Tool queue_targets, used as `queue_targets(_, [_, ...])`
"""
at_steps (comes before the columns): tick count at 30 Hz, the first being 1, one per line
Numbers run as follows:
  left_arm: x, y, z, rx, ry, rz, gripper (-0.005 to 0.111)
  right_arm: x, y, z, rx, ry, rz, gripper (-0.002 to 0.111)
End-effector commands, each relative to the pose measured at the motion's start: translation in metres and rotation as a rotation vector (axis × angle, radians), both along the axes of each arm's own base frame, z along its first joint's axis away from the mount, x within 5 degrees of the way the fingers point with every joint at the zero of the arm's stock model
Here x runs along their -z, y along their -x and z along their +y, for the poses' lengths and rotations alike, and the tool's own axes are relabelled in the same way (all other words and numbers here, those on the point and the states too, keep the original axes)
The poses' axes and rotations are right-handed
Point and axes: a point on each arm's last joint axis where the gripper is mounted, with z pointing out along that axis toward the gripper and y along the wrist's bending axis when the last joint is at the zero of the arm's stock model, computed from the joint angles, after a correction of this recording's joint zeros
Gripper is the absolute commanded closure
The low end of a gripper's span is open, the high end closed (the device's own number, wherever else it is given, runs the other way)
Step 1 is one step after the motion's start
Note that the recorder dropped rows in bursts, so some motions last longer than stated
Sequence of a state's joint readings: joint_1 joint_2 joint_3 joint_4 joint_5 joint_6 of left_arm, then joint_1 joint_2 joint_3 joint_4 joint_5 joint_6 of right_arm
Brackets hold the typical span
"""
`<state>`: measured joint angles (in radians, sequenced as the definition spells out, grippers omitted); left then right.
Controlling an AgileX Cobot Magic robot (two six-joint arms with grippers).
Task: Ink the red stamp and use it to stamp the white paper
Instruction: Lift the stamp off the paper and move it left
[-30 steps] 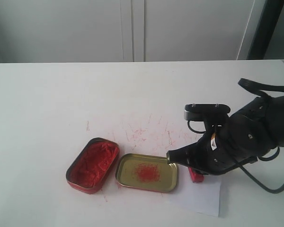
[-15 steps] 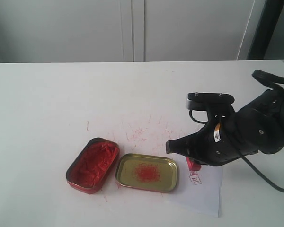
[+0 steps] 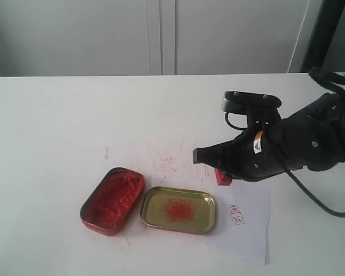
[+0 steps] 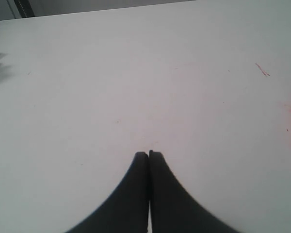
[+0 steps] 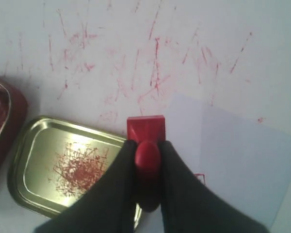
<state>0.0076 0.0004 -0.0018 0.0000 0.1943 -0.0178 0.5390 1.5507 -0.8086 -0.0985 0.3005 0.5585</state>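
Note:
My right gripper (image 3: 221, 170) (image 5: 146, 145) is shut on the handle of the red stamp (image 3: 222, 176) (image 5: 145, 129), holding it in the air above the table beside the white paper's far corner. The white paper (image 3: 244, 225) (image 5: 237, 145) lies at the front right and carries a small red rectangular imprint (image 3: 236, 215) (image 5: 200, 178). My left gripper (image 4: 149, 154) is shut with nothing in it over bare table, out of the exterior view.
The red rectangular tin of ink paste (image 3: 112, 200) and the gold lid with red smears (image 3: 178, 209) (image 5: 63, 165) lie side by side left of the paper. Red ink scratches (image 3: 169, 160) mark the table behind them.
The right gripper has lifted the stamp off the paper and carried it up and to the left, uncovering a fresh red imprint. The left gripper shows no change.

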Motion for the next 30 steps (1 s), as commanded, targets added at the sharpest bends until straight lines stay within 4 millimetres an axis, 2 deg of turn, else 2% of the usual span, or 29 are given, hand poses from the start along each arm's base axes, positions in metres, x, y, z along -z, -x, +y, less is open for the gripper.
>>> queue_targets(1, [0.001, 0.000, 0.000, 0.000, 0.009, 0.001, 0.107, -0.010, -0.010, 0.005, 0.000, -0.025, -0.040, 0.108])
queue_targets(16, [0.001, 0.000, 0.000, 0.000, 0.009, 0.001, 0.107, -0.005, -0.047, 0.031, -0.040, -0.061, -0.007, 0.108])
queue_targets(22, [0.001, 0.000, 0.000, 0.000, 0.009, 0.001, 0.107, 0.002, -0.065, 0.029, -0.099, -0.107, 0.091, 0.108])
queue_targets(30, [0.001, 0.000, 0.000, 0.000, 0.009, 0.001, 0.107, 0.005, -0.082, 0.019, -0.149, -0.324, 0.164, 0.108])
